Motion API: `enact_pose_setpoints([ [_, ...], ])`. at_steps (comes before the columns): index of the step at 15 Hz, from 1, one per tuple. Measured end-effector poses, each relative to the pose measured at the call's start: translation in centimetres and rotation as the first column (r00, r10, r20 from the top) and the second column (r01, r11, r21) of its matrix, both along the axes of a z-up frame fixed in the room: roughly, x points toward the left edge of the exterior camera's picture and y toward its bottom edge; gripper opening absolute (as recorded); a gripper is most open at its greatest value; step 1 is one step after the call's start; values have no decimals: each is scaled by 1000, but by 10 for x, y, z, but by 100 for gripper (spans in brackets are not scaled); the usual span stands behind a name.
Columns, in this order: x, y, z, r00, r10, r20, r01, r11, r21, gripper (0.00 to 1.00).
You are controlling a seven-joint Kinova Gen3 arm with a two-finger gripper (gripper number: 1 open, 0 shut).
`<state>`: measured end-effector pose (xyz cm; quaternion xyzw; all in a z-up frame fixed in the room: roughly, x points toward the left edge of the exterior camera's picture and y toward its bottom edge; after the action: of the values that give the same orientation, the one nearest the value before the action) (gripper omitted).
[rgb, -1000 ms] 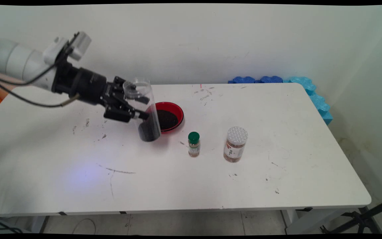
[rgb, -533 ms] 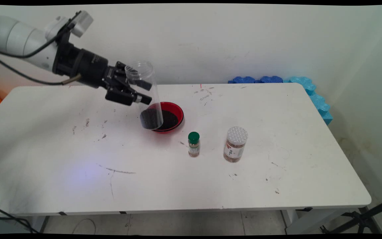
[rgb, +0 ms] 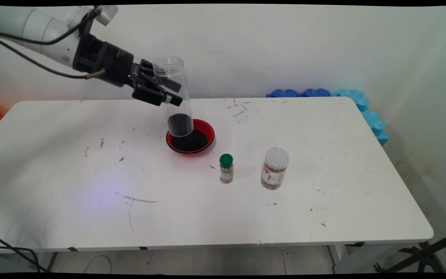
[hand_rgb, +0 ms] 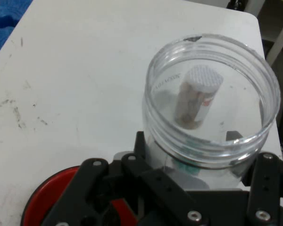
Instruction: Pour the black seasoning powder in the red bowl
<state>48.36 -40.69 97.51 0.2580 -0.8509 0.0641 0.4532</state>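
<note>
A: Entry on the clear jar (rgb: 174, 97): where does it sit?

B: Off the surface (rgb: 207, 201), in the air. It stands nearly upright with a slight tilt, open mouth up, and a dark granular load fills its bottom part. Its base hangs over the rear left rim of the red bowl (rgb: 207, 131), which holds the same kind of dark material.

A: Claw (rgb: 168, 91) state?

B: Closed on the clear jar's wall about mid-height, one finger on each side. The arm enters from the upper left and slopes down to the right, so the grip comes from the side. Black cables hang off the white link.

A: Hand view?

B: The jar's open mouth (hand_rgb: 212, 99) fills much of the right half, rim toward the camera. Through the clear wall a white-capped jar (hand_rgb: 198, 96) shows, distorted. An arc of the red bowl (hand_rgb: 47, 197) shows at lower left behind the black linkage.

A: Other items?

B: A small green-capped bottle (rgb: 226, 168) stands right of and nearer than the bowl; the white-capped jar (rgb: 275, 168) stands to its right, apart from it. Blue foam pieces (rgb: 323, 93) line the far right edge.

A: Hard to read?

B: The labels on both are too small.
</note>
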Motion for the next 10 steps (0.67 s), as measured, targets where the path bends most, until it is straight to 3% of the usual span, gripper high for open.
enact_pose_setpoints([
  [6, 4, -17, -1, 999, 33, -13, -32, 999, 32, 0],
  [10, 5, -20, -5, 997, 75, -34, -71, 993, 93, 0],
])
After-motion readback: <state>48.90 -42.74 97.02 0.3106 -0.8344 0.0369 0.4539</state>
